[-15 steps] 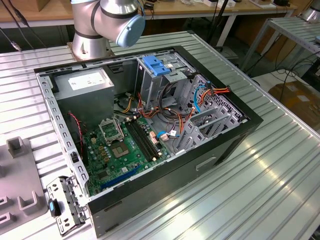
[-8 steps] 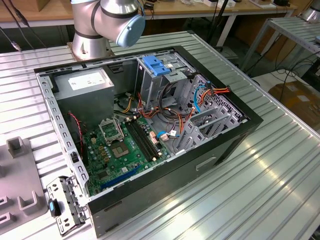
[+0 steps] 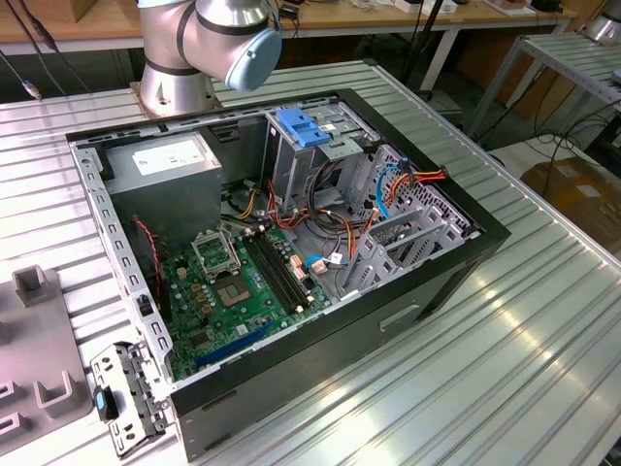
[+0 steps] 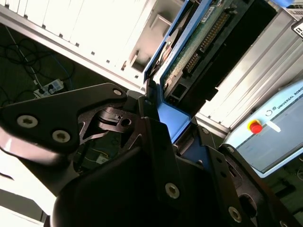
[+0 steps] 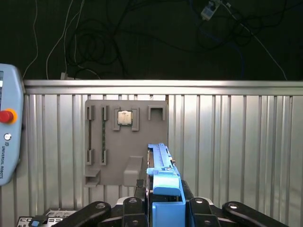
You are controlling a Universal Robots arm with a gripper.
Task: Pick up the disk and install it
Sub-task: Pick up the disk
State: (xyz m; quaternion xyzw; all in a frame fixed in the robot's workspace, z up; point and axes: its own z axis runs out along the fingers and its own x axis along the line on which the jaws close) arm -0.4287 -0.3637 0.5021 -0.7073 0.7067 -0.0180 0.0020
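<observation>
The end effector [image 5: 165,204] was pinching the disk [image 5: 162,172] across its thickness, with a finger pressed against each of the broad faces. In the second wrist view the end effector [image 4: 173,124] held the disk [image 4: 201,45] with its green circuit board [image 4: 208,33] showing. The disk was held edge-on over the ribbed surface [image 5: 227,142], near the grey fixture plate [image 5: 142,137], which carried a square chip [image 5: 125,117] in one pocket. A teach pendant [image 5: 9,127] lay well apart from the plate. In the exterior view, the open computer case [image 3: 291,243] stood just beside the fixture plate [image 3: 29,369], on the exterior view's right of it. Its drive cage [image 3: 335,146] with the blue latch [image 3: 306,131] was at the end of the case far from the plate.
</observation>
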